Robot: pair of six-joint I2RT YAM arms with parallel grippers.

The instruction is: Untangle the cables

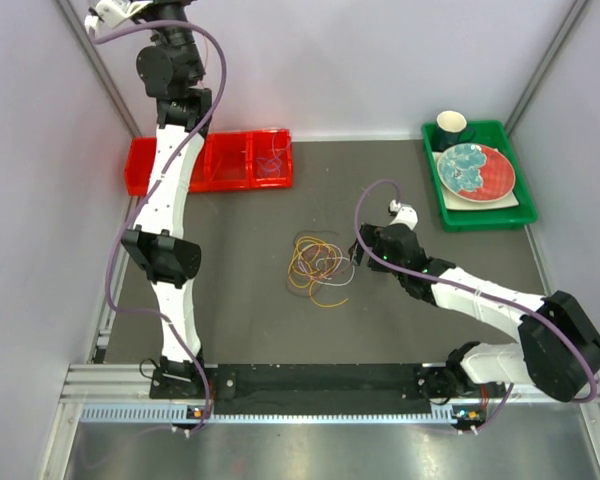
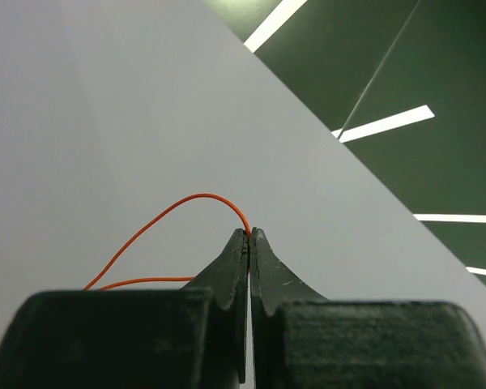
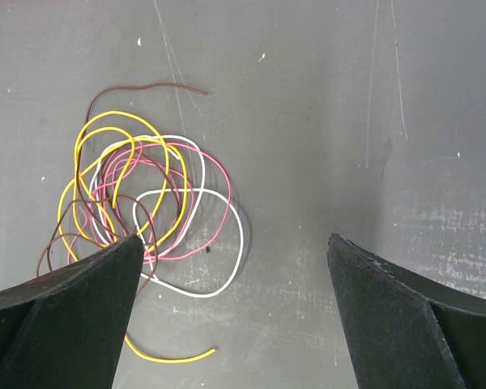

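Closest to my left wrist lens, the left claw (image 2: 249, 235) is pressed together on an orange cable (image 2: 170, 212). The strand is nipped right at the fingertips and arcs away to the left in a loose loop. That arm stands raised high at the far left corner, with pale wall and a dark green area behind the claw.

Below it, along the far edge of the table (image 1: 240, 310), I see a red bin (image 1: 225, 183) split into compartments. The rightmost compartment holds a few thin strands (image 1: 273, 160) whose colours I cannot make out.

Near the middle of the table the cables (image 1: 318, 265) lie in a tangle of overlapping loops. Through the right wrist lens they read as yellow, white, pink and brown.

Just right of that heap, the right claw (image 3: 235, 238) is spread wide, low over the table, holding nothing. The finger (image 3: 73, 316) on the left of that view overlaps the edge of the heap, and I cannot tell whether it touches a strand. A white loop reaches into the gap.

At the far right corner sits a green tray (image 1: 485, 222) carrying a red and teal plate (image 1: 475, 170) and a dark cup (image 1: 452, 127).
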